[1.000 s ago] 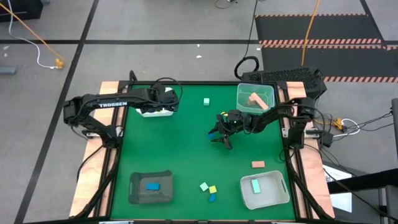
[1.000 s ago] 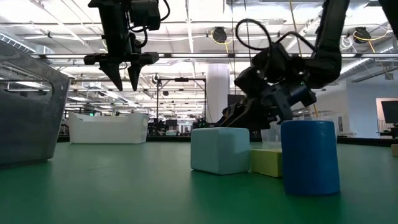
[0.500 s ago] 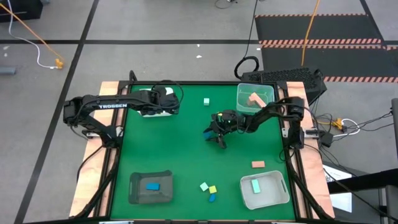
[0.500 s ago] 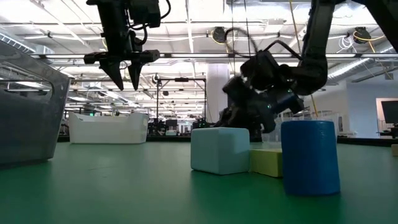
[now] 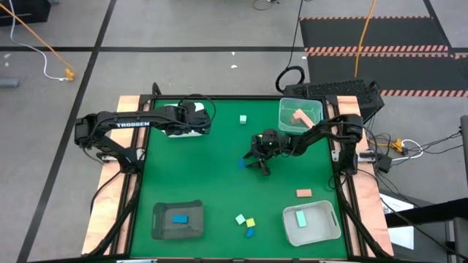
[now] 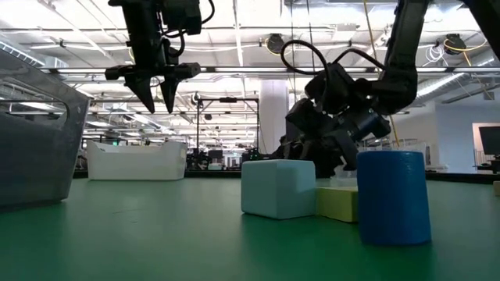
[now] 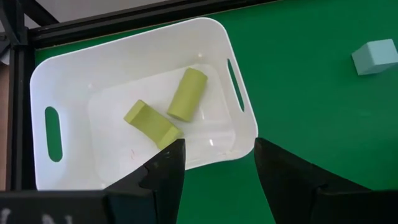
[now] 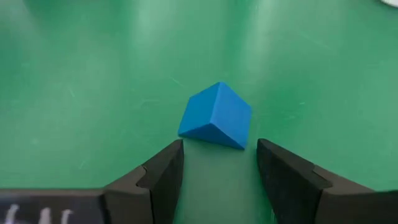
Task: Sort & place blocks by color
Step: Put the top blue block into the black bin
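**Right arm lining up on a blue triangular prism**

The right gripper hovers mid-table with its fingers apart, a small matte blue triangular prism lying on the green felt-like table mat just ahead of them, untouched. The next move, I judge, is to lower and straddle it squarely (it sits corner-on). The left gripper waits, fingers spread and empty, above the glossy white plastic tray holding a lime cylinder and lime bar.

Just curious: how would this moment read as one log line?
right gripper: open, at blue triangular prism | left gripper: open, over white bin
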Robot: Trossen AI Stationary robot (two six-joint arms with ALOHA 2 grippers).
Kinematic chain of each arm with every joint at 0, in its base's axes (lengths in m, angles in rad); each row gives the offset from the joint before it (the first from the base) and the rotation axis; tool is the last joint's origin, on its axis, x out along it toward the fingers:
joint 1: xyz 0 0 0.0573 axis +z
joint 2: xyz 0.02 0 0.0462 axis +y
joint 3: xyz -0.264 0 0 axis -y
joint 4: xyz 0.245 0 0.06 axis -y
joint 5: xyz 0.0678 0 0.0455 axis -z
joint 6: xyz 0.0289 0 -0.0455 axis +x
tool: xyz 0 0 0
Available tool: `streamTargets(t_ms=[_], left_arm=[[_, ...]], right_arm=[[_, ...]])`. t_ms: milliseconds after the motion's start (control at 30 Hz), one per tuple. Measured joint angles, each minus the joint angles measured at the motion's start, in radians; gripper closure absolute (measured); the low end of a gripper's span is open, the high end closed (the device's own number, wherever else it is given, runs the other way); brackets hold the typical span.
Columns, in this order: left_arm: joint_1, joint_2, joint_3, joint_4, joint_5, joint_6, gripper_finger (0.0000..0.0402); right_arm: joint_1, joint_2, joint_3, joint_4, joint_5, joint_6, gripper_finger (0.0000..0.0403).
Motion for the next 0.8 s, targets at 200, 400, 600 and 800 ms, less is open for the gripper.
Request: streamTargets(t_ms=[200, 400, 600, 800], left_arm=[[0.000, 0.000, 0.000, 0.000, 0.000, 0.000, 0.0210], [0.000, 0.000, 0.000, 0.001, 0.000, 0.000, 0.0211], [0.000, 0.000, 0.000, 0.001, 0.000, 0.000, 0.0211], [0.000, 0.000, 0.000, 0.001, 0.000, 0.000, 0.0211]], right_arm=[[0.006, 0.010, 0.001, 0.030, 0.000, 0.059, 0.0206], [0.038, 0.011, 0.006, 0.088, 0.000, 0.068, 0.0206], [0.083, 0.012, 0.027, 0.083, 0.074, 0.045, 0.0206], [0.085, 0.017, 0.052, 0.078, 0.125, 0.045, 0.0206]])
